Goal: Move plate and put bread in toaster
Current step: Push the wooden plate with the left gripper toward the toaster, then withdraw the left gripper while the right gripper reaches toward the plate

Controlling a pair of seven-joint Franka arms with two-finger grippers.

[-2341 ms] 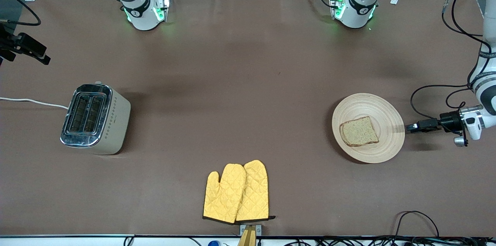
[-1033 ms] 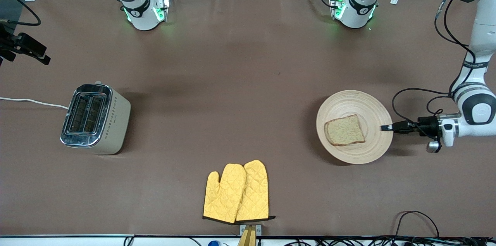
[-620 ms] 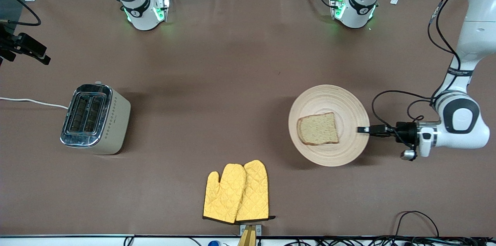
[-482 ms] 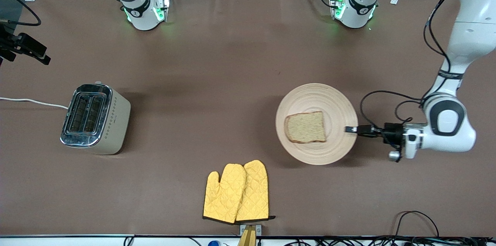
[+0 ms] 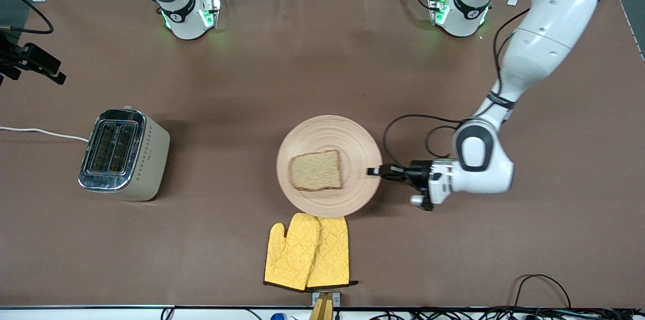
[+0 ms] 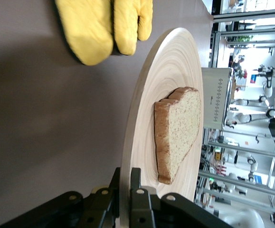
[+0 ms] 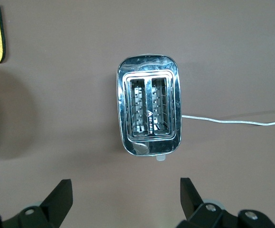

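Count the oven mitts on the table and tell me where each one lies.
2. Both yellow oven mitts lie side by side, overlapping, nearer the front camera than the plate: one mitt toward the right arm's end, the other mitt toward the left arm's end. None seems hidden.

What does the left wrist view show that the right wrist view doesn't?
Only the left wrist view shows the plate with the bread on it, and the left gripper shut on the plate's rim. Only the right wrist view shows the toaster's empty slots from above, its cord, and the right gripper open over the toaster. Both show the toaster, the yellow mitts and the brown table.
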